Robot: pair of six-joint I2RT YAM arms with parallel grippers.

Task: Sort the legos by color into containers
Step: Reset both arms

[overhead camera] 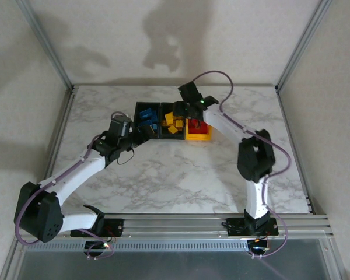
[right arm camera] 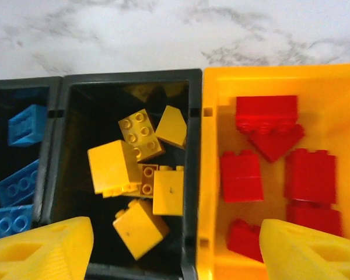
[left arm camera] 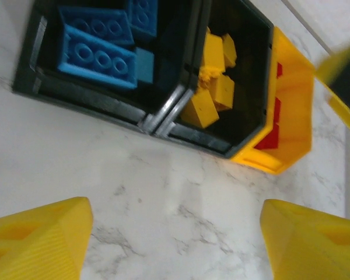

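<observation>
A white marble table [overhead camera: 163, 175] sits inside beige walls [overhead camera: 251, 35] with metal corner posts [overhead camera: 47, 42]. Both arms [overhead camera: 76, 172] reach to the far middle, where three joined bins [right arm camera: 128, 76] hold blue bricks [left arm camera: 96, 55], yellow bricks [right arm camera: 114, 166] and red bricks [right arm camera: 242, 175], one colour each. The left gripper [left arm camera: 175, 233] hovers just short of the bins, the right gripper [right arm camera: 175, 245] above them; both claws are spread and empty

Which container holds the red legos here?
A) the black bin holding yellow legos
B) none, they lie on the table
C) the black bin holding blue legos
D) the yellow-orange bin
D: the right wrist view shows the red legos lying inside the yellow-orange bin, with yellow legos in the black bin beside it.
</observation>
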